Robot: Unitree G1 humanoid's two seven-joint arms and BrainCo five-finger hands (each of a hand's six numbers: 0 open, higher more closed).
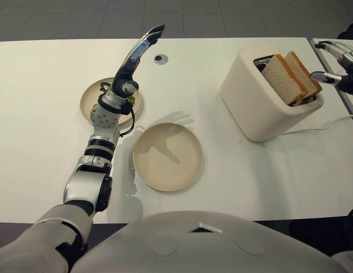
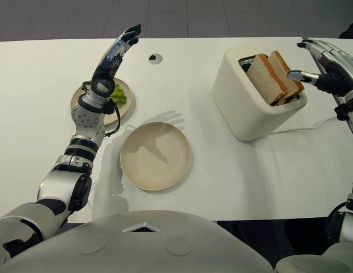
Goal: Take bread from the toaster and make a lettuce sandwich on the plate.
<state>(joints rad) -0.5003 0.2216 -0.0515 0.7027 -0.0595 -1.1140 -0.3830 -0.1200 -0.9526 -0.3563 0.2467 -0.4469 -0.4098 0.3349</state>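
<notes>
Bread (image 2: 271,77) sits half-hidden in toaster (image 2: 243,111); left hand (image 2: 113,56) and right hand (image 2: 330,71) both released.

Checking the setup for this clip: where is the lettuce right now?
In the right eye view, the lettuce lies on the small plate at the left of the table, beside the raised left hand and beyond the larger plate.
</notes>
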